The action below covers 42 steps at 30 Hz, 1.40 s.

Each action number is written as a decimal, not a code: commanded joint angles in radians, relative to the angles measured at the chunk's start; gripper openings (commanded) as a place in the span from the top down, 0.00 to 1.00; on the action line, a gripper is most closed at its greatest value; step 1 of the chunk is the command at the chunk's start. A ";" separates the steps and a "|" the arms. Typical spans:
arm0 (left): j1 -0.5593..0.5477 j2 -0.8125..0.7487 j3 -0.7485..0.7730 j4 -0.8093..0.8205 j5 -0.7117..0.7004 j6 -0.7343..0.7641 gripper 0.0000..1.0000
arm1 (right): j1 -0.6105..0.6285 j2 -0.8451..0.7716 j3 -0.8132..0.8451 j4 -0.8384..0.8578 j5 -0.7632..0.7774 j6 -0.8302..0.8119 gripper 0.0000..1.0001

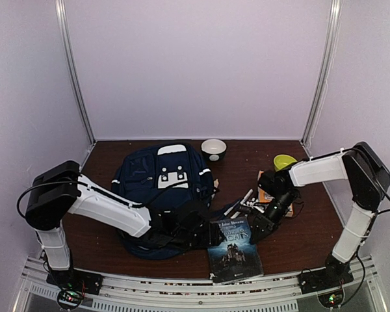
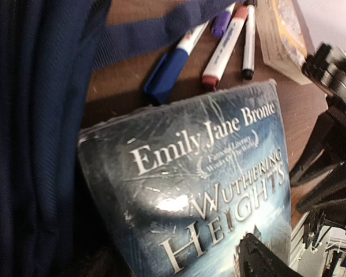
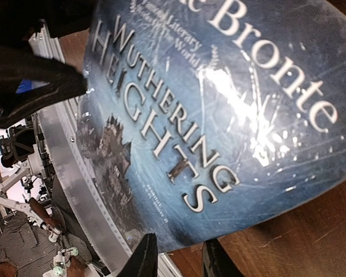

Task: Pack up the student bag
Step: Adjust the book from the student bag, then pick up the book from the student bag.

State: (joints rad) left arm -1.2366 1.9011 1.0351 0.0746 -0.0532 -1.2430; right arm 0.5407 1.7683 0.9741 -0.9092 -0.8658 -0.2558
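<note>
The student bag (image 1: 162, 188) lies flat mid-table, navy with a white patch; its fabric fills the left of the left wrist view (image 2: 34, 144). A blue paperback, Wuthering Heights (image 1: 234, 250), lies at the table's front edge, right of the bag. My left gripper (image 1: 196, 231) hovers at the book's left side (image 2: 196, 184), jaws wide, with one fingertip (image 2: 259, 259) over the cover. My right gripper (image 1: 263, 224) is at the book's right edge. Its fingers (image 3: 145, 257) stand close together with that edge (image 3: 219, 115) between them; whether they pinch it does not show.
Several markers (image 2: 225, 46) lie on the wood beyond the book, beside a bag strap (image 2: 161, 26). A thick orange book (image 1: 266, 185) sits right of them. At the back stand a white bowl (image 1: 214, 149) and a green cup (image 1: 284, 161). The book overhangs the metal front rail (image 3: 75, 167).
</note>
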 commanded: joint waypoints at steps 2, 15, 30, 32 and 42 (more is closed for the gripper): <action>-0.010 -0.064 -0.079 0.411 -0.113 0.085 0.27 | 0.013 -0.105 -0.035 0.128 -0.166 -0.031 0.73; -0.018 -0.072 -0.093 0.638 -0.072 0.218 0.34 | -0.023 -0.125 -0.042 0.227 -0.073 0.029 0.71; -0.040 -0.208 -0.063 0.146 -0.377 0.128 0.34 | -0.038 0.007 0.094 0.454 -0.037 0.230 0.70; -0.040 -0.220 -0.059 0.026 -0.413 0.055 0.31 | -0.038 0.038 0.108 0.472 -0.031 0.253 0.70; -0.051 -0.295 -0.166 -0.034 -0.278 -0.127 0.33 | -0.039 0.087 0.099 0.481 0.002 0.254 0.70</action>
State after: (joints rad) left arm -1.2728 1.6566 0.9092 0.0589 -0.3840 -1.2797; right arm 0.4988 1.8408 1.0763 -0.4534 -0.8661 -0.0124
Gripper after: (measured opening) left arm 0.684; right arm 0.301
